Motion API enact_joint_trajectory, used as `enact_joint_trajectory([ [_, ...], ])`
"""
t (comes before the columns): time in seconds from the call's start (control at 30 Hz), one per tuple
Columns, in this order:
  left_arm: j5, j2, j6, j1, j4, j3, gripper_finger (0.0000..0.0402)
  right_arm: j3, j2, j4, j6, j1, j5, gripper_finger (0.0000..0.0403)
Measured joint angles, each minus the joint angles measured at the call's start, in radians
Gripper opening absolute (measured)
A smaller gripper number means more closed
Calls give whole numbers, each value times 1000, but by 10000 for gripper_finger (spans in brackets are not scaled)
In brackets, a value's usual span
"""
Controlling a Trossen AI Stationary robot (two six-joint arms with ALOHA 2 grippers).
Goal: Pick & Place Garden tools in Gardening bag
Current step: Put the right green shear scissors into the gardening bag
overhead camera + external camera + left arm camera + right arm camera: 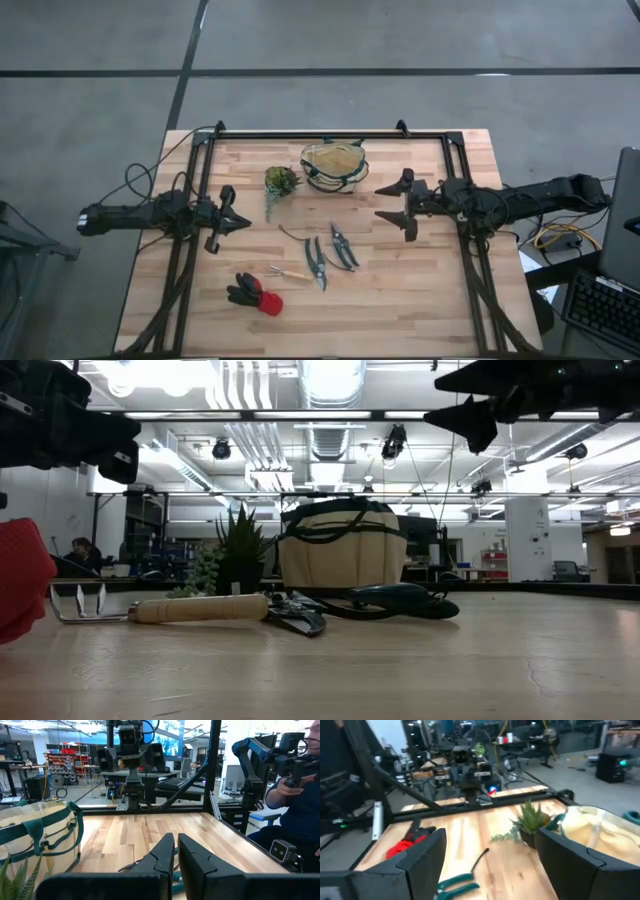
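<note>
Legible markings: none. No text, label, brand, number or sign can be read on any tool, bag, arm or background fixture.

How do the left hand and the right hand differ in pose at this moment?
The left hand has its fingers nearly together, while the right hand has its fingers spread wide. The left hand hovers beside the potted plant, with the gloves nearer the table's front; the right hand hovers beside the gardening bag. Both hold nothing and point toward the table's middle.
</note>
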State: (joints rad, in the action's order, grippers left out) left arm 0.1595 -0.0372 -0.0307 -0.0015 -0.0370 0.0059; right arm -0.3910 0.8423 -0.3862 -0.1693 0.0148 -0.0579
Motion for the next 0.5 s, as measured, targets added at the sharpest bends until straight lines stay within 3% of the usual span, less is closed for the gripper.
enact_joint_trajectory([
  [0.13,0,0,0,0,0,0,28,-28,-48,85,-8,0,81,303],
  [0.3,0,0,0,0,0,0,28,-74,-96,214,-7,0,82,301],
  [0.5,0,0,0,0,0,0,28,-93,-39,248,-4,20,86,288],
])
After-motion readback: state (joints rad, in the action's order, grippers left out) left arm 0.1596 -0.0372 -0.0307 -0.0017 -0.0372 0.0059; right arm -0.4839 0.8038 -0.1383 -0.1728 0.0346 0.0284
